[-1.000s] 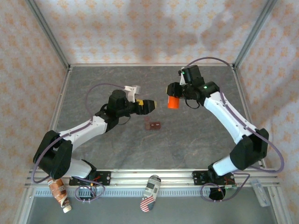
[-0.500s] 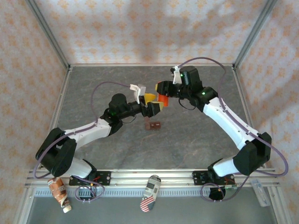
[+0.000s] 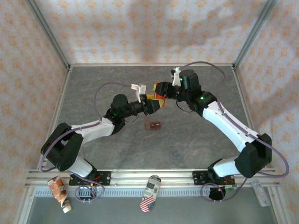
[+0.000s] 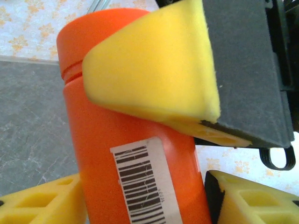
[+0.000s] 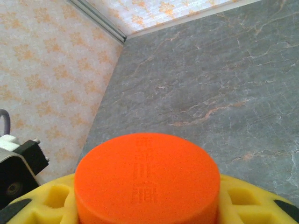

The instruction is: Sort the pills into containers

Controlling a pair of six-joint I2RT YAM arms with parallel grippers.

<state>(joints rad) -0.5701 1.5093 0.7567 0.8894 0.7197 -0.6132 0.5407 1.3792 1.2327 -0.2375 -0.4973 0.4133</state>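
Up above the grey table (image 3: 196, 135), my right gripper (image 3: 160, 93) clamped on the orange bottle (image 4: 107, 126), my left gripper (image 3: 153, 103) flanking its body, whether it grips I cannot tell, a dark red-brown container (image 3: 152, 125) resting on the table just below.

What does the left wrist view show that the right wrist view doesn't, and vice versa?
Left wrist: the bottle from the side with its barcode label, one pad of the right gripper against its upper part, and pads of the left gripper flanking its body; whether they clamp it is unclear.
Right wrist: the cap from above, with embossed marks, and a far corner of the table.
Both: the orange bottle, the right gripper's yellow foam on it, grey table, patterned wall.
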